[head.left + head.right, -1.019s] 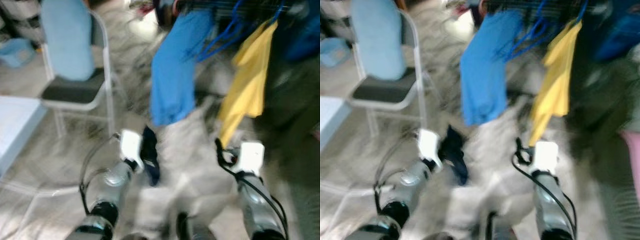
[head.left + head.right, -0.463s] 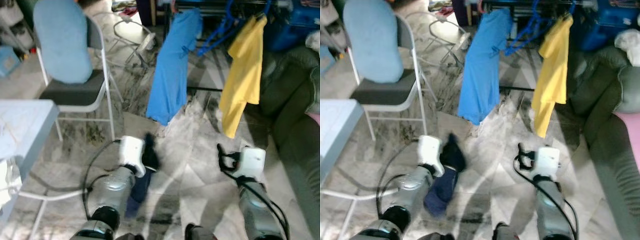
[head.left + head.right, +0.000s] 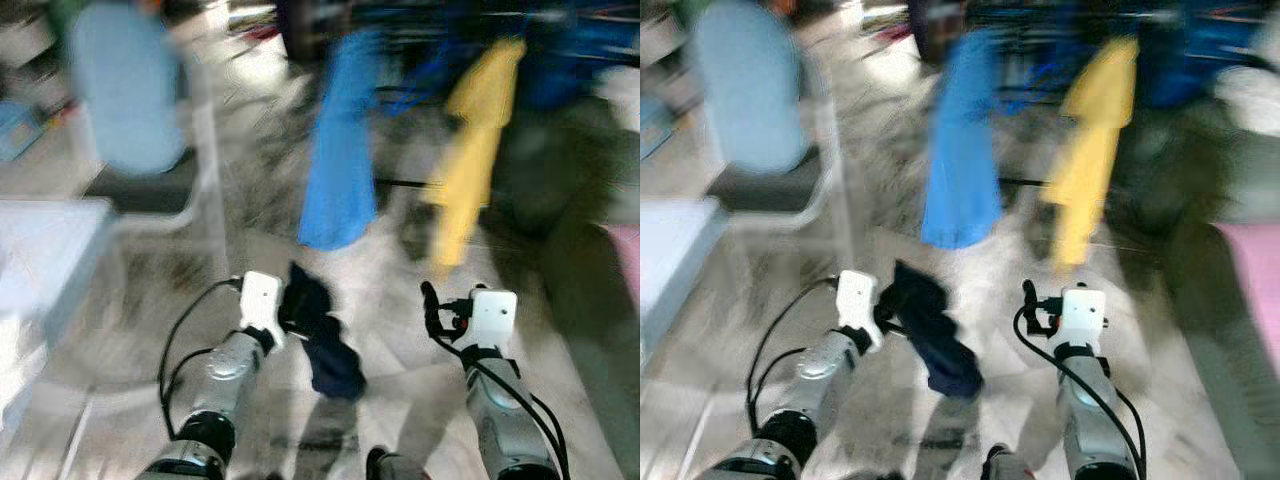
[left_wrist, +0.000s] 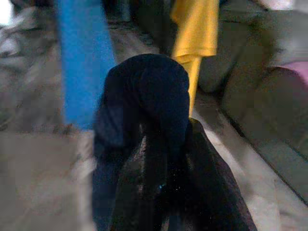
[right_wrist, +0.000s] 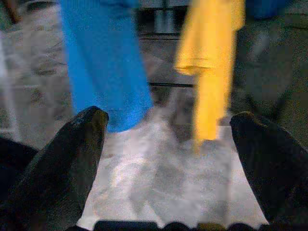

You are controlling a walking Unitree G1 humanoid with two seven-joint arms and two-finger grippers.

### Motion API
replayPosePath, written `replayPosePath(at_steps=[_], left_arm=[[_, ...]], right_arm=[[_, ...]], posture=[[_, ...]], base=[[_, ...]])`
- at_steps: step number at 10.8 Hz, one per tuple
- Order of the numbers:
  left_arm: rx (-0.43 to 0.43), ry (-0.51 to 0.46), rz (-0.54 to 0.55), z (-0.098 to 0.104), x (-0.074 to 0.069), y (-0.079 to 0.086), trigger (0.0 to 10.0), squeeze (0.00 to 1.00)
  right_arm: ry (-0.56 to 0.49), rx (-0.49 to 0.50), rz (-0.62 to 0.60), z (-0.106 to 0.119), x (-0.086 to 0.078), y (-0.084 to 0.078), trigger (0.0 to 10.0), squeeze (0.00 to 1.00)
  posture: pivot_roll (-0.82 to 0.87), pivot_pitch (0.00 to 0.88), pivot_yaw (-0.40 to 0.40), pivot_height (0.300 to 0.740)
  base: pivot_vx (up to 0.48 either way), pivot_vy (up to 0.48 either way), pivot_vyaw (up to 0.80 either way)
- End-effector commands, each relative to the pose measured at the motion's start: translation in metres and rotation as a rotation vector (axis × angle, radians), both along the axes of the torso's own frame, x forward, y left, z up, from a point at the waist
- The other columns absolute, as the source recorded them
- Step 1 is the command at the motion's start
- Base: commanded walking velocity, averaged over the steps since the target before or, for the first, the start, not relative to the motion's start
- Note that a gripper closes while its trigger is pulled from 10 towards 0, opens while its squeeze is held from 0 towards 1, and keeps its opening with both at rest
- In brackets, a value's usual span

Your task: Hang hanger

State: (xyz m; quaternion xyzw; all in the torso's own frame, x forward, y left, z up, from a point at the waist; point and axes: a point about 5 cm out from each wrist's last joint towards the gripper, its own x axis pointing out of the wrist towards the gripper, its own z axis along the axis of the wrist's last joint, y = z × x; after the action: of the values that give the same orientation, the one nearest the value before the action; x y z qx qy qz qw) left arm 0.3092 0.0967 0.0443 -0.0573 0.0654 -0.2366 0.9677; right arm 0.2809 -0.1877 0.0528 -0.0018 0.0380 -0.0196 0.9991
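Low in front of the robot, over the pale marbled floor, the left gripper is clamped on a dark navy garment that droops from its fingers. Beside it, the right gripper is spread wide and holds nothing. Ahead hang a blue garment and a yellow shirt, with a folding chair off to the left; the views are blurred and no hanger can be made out.
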Motion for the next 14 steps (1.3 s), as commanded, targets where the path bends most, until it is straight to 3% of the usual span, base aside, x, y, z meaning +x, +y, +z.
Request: replayPosePath(at_steps=[1,14], left_arm=[[-0.016,-0.041,-0.012,0.0101,0.0051,-0.0049,10.0,0.00],[-0.030,-0.049,-0.032,0.0128,0.0054,-0.0122,10.0,0.00]], right_arm=[[-0.013,-0.006,-0.010,0.0040,-0.0012,-0.0042,10.0,0.00],[-0.037,-0.039,-0.003,0.0110,-0.0009,-0.0046,10.0,0.00]], posture=[[-0.19,0.139,0.055,0.740],[-0.20,0.135,0.052,0.740]], base=[[0.304,0.000,-0.54],[0.378,0.038,0.00]])
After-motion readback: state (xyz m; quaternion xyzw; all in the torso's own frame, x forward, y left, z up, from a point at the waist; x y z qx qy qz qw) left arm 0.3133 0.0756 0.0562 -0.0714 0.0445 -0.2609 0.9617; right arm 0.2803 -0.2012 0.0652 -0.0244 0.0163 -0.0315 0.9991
